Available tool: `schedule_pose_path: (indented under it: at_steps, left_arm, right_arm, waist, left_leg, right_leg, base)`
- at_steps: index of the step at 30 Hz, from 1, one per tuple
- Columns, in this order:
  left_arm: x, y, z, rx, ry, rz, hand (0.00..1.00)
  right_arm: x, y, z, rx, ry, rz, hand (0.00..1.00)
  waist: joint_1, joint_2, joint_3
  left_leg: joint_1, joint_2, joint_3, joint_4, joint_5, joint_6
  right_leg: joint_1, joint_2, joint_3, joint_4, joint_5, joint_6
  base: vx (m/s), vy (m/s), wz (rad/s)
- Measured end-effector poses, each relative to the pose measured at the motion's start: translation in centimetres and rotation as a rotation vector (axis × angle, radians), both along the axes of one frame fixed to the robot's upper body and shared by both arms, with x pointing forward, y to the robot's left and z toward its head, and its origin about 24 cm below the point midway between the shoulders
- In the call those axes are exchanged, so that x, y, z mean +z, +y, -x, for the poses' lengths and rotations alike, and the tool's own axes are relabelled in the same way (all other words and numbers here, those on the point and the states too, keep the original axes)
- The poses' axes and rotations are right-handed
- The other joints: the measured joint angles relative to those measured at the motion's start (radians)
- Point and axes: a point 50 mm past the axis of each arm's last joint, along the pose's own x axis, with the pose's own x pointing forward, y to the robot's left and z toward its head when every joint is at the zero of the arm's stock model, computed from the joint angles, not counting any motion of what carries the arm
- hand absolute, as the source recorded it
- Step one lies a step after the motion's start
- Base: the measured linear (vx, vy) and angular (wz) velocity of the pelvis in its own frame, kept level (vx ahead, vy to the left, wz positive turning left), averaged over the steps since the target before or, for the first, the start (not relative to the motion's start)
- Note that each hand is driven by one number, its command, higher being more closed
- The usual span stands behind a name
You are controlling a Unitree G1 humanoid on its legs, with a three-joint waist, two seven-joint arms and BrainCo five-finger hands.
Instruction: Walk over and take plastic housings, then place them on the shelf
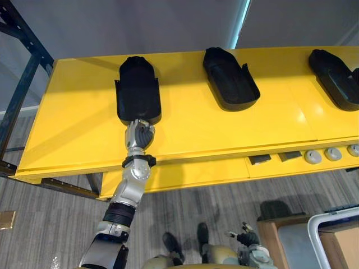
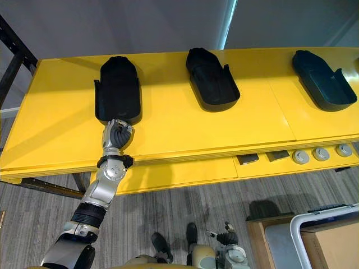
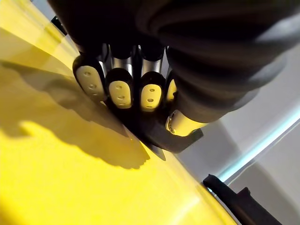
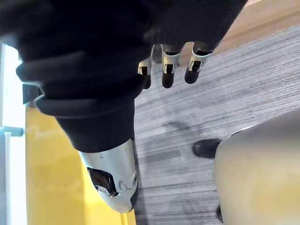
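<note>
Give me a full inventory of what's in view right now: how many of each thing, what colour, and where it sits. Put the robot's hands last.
Moulded plastic housings: three, black, in a row on the shelf top: left housing, middle housing, right housing.
Flat shelf top: one, yellow, across the view.
Lower ledge: one, yellow, under the shelf top's near edge.
Round discs: three, grey, on the ledge at right.
Small blocks: two, dark, beside the discs.
Metal rack frame: one, dark, at the far left.
Carpet floor: grey, below.
Left hand: silver, curled on the left housing's near end.
Right hand: silver, fingers relaxed, low above the floor.
</note>
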Motion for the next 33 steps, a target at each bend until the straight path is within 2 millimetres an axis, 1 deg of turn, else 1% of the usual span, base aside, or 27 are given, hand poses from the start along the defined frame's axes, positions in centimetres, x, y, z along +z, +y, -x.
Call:
schedule_pose_path:
  at_steps: [6,8,10,11,12,13,14,15,16,17,18,19,20,21,22,23,24,26,27,30,31,32,33]
  left_arm:
    - [0.2,-0.2,-0.1,-0.010,-0.006,0.004,1.00]
    - [1.2,-0.6,0.3,-0.030,-0.052,0.034,1.00]
    - [3.0,-1.3,1.0,-0.068,-0.138,0.059,1.00]
    - [4.8,-1.8,1.7,-0.110,-0.235,0.089,1.00]
    - [5.6,-2.0,2.0,-0.125,-0.274,0.098,1.00]
    - [7.0,-2.2,2.8,-0.152,-0.350,0.117,1.00]
    - [8.3,-2.0,3.9,-0.169,-0.433,0.146,1.00]
    - [9.0,-1.7,4.5,-0.172,-0.478,0.166,1.00]
    - [10.2,-0.8,5.7,-0.152,-0.571,0.193,1.00]
    - [11.0,0.2,6.7,-0.121,-0.645,0.214,1.00]
    - [11.3,0.8,7.1,-0.103,-0.675,0.229,1.00]
    - [11.5,2.3,7.9,-0.046,-0.727,0.259,1.00]
    - [11.5,3.2,8.2,-0.009,-0.745,0.274,1.00]
    - [11.0,5.0,8.9,0.071,-0.759,0.303,1.00]
    - [10.1,6.8,9.7,0.158,-0.755,0.333,1.00]
    - [9.6,7.5,10.1,0.198,-0.749,0.351,1.00]
    - [7.8,9.4,11.4,0.310,-0.717,0.422,1.00]
    - [5.7,10.6,12.1,0.387,-0.647,0.451,1.00]
    - [3.2,11.6,12.9,0.463,-0.549,0.498,1.00]
    - [-2.8,13.2,15.4,0.651,-0.326,0.623,1.00]
    - [-5.4,13.4,16.4,0.715,-0.205,0.662,0.00]
    - [-8.0,13.4,17.3,0.761,-0.069,0.679,0.00]
    - [-9.2,13.3,17.7,0.779,-0.005,0.691,0.00]
  right_arm:
    - [0.0,0.0,0.0,-0.001,0.000,-0.001,0.00]
    - [0.0,0.1,-0.1,0.000,-0.003,-0.004,0.00]
    - [0.0,0.2,-0.1,-0.001,-0.001,-0.005,0.00]
    - [0.0,0.2,-0.1,-0.003,0.000,-0.006,0.00]
    - [0.0,0.2,-0.1,-0.004,0.001,-0.006,0.00]
    - [-0.1,0.1,0.0,-0.004,0.005,-0.006,0.00]
    - [-0.1,0.1,0.1,-0.004,0.009,-0.005,0.00]
    - [-0.1,0.1,0.1,-0.004,0.009,-0.005,0.00]
    - [-0.2,0.1,0.2,-0.004,0.015,-0.005,0.00]
    - [-0.3,-0.1,0.5,-0.006,0.024,-0.002,0.00]
    - [-0.4,-0.2,0.6,-0.007,0.031,-0.001,0.00]
    - [-0.4,-0.3,0.7,-0.008,0.034,0.002,0.00]
    - [-0.4,-0.3,0.7,-0.010,0.033,0.002,0.00]
    - [-0.4,-0.4,0.8,-0.013,0.036,0.002,0.00]
    - [-0.5,-0.4,0.9,-0.014,0.039,0.004,0.00]
    - [-0.5,-0.5,1.0,-0.018,0.042,0.004,0.00]
    - [-0.5,-0.6,1.1,-0.021,0.047,0.006,0.00]
    - [-0.6,-0.7,1.3,-0.026,0.054,0.007,0.00]
    - [-0.6,-0.7,1.4,-0.034,0.056,0.005,0.00]
    - [-0.7,-0.4,1.7,-0.035,0.067,-0.003,0.00]
    - [-0.7,-0.4,1.9,-0.038,0.067,-0.003,0.00]
    - [-0.6,-0.3,2.1,-0.039,0.065,-0.004,0.00]
    - [-0.6,-0.2,2.2,-0.040,0.067,-0.006,0.00]
  waist:
    - [-0.005,-0.001,0.000]
    - [-0.013,-0.003,0.001]
    - [-0.014,-0.004,0.001]
    - [-0.014,-0.004,0.001]
    - [-0.015,-0.004,0.001]
    - [-0.013,-0.004,0.001]
    - [-0.011,-0.004,0.000]
    - [-0.010,-0.003,0.000]
    - [-0.005,-0.003,0.000]
    - [0.011,-0.003,0.000]
    - [0.016,-0.002,0.000]
    - [0.019,0.001,-0.002]
    - [0.020,0.002,-0.002]
    - [0.020,0.002,-0.002]
    - [0.032,0.002,-0.003]
    - [0.041,0.002,-0.003]
    - [0.063,0.002,-0.004]
    - [0.071,0.002,-0.006]
    - [0.070,0.000,-0.010]
    - [0.072,-0.010,-0.024]
    - [0.076,-0.012,-0.031]
    - [0.081,-0.013,-0.041]
    - [0.086,-0.013,-0.041]
  left_leg:
    - [0.000,-0.003,-0.002,0.000,0.001,0.002]
    - [0.000,-0.005,-0.005,0.000,0.003,0.005]
    - [-0.002,-0.005,-0.006,0.001,0.003,0.005]
    - [0.001,-0.005,-0.017,0.001,0.005,0.008]
    - [0.004,-0.005,-0.022,0.001,0.005,0.008]
    - [0.011,-0.005,-0.034,0.001,0.007,0.011]
    - [0.019,-0.005,-0.045,0.001,0.007,0.011]
    - [0.023,-0.005,-0.050,0.001,0.007,0.011]
    - [0.028,-0.005,-0.058,0.001,0.008,0.011]
    - [0.034,-0.005,-0.062,0.000,0.008,0.011]
    - [0.036,-0.005,-0.065,0.000,0.008,0.010]
    - [0.036,-0.006,-0.084,-0.003,0.009,0.010]
    - [0.037,-0.006,-0.096,-0.006,0.008,0.009]
    - [0.041,-0.007,-0.110,-0.006,0.007,0.004]
    - [0.046,-0.006,-0.115,-0.006,0.007,0.003]
    - [0.048,-0.006,-0.116,-0.006,0.007,0.003]
    - [0.047,-0.007,-0.123,-0.006,0.007,0.003]
    - [0.049,-0.008,-0.129,-0.006,0.007,0.003]
    - [0.049,-0.009,-0.138,-0.006,0.007,0.003]
    - [0.052,-0.008,-0.137,-0.005,0.005,0.004]
    - [0.058,-0.007,-0.131,-0.001,0.002,0.004]
    - [0.067,-0.006,-0.119,0.000,0.000,0.002]
    - [0.077,-0.005,-0.112,0.000,0.000,0.002]
  right_leg:
    - [0.001,-0.003,-0.001,0.000,0.002,0.002]
    - [0.007,-0.004,-0.004,0.000,0.002,0.003]
    - [0.008,-0.006,-0.005,0.000,0.002,0.003]
    - [0.017,-0.007,-0.015,-0.003,0.002,0.003]
    - [0.023,-0.008,-0.022,-0.004,0.002,0.003]
    - [0.037,-0.008,-0.030,-0.007,0.002,0.003]
    - [0.050,-0.008,-0.039,-0.011,0.002,0.002]
    - [0.056,-0.008,-0.044,-0.012,0.001,0.002]
    - [0.064,-0.009,-0.052,-0.012,-0.001,0.000]
    - [0.071,-0.009,-0.054,-0.012,-0.002,0.000]
    - [0.075,-0.009,-0.057,-0.012,-0.003,0.000]
    - [0.081,-0.011,-0.072,-0.009,-0.009,0.002]
    - [0.084,-0.013,-0.083,-0.006,-0.013,0.004]
    - [0.090,-0.014,-0.098,0.004,-0.020,0.002]
    - [0.096,-0.014,-0.104,0.008,-0.023,0.001]
    - [0.098,-0.014,-0.105,0.008,-0.023,0.001]
    - [0.101,-0.016,-0.109,0.008,-0.023,0.001]
    - [0.105,-0.016,-0.109,0.008,-0.024,0.001]
    - [0.109,-0.018,-0.109,0.008,-0.027,0.006]
    - [0.109,-0.019,-0.109,0.016,-0.036,0.009]
    - [0.110,-0.019,-0.108,0.023,-0.040,0.008]
    - [0.116,-0.019,-0.105,0.023,-0.041,0.009]
    - [0.124,-0.019,-0.101,0.023,-0.043,0.010]
  base:
    - [0.00,0.000,0.00]
    - [0.02,0.001,0.01]
    - [0.04,0.002,0.07]
    - [0.03,-0.005,0.17]
    - [0.03,-0.007,0.28]
    - [0.03,-0.009,0.28]
    - [0.01,-0.008,0.28]
    - [0.00,-0.010,0.24]
    - [-0.02,-0.010,0.17]
    - [-0.03,-0.009,0.14]
    - [-0.05,-0.007,0.23]
    - [-0.04,-0.004,0.33]
    - [-0.05,-0.002,0.47]
    - [-0.03,0.001,0.37]
    - [-0.03,0.003,0.25]
    - [-0.02,0.009,0.15]
    - [-0.01,0.010,0.10]
    - [0.00,0.010,0.15]
    - [0.02,0.012,0.17]
    - [0.04,0.007,0.04]
    - [0.06,0.004,-0.07]
    - [0.05,0.003,-0.11]
    - [0.05,0.002,-0.21]
